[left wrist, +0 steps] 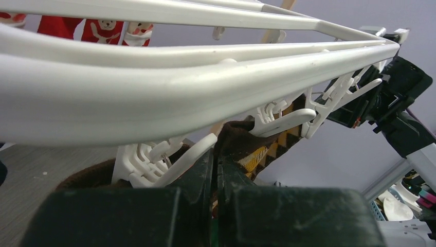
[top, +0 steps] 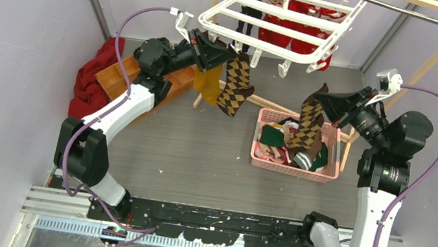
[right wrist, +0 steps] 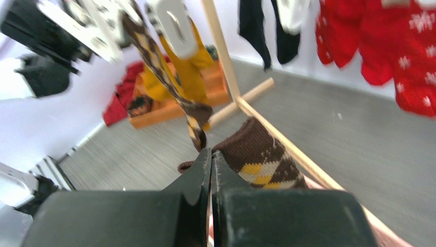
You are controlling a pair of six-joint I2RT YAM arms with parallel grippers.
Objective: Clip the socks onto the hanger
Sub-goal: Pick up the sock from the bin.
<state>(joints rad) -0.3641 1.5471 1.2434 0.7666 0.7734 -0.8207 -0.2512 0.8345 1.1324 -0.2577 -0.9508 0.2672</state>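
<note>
Limply, argyle socks hang vertically, pinched shut in left claw and right claw.

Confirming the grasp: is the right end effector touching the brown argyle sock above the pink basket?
Touching. The right wrist view shows the right end effector shut, with the brown argyle sock pinched between its fingers.

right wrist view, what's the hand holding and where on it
The right hand is shut on a brown argyle sock, pinching it at its plain brown end. Whether that end is toe or cuff cannot be told.
</note>
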